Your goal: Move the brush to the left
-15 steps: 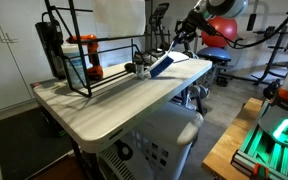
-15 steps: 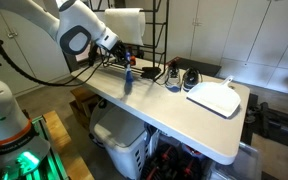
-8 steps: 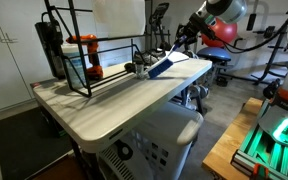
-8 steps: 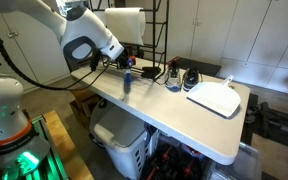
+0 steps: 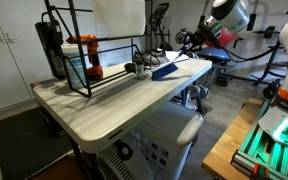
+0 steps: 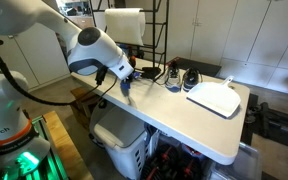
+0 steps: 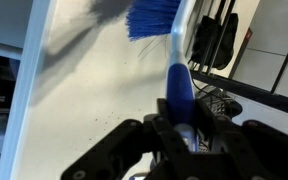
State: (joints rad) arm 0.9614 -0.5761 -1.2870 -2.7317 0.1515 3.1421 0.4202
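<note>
Blue plastic is showing between the closed fingers [image 7: 160, 132]: they are pinching the brush [image 7: 177, 75] by its handle, bristles pointing ahead of them over the bench [image 7: 84, 110]. Dragging bristles sideways is likely risking the handle pivoting or slipping free.

White cabinets [image 6: 199, 30], grey floor [image 5: 224, 110], red ball [image 5: 224, 30]
</note>
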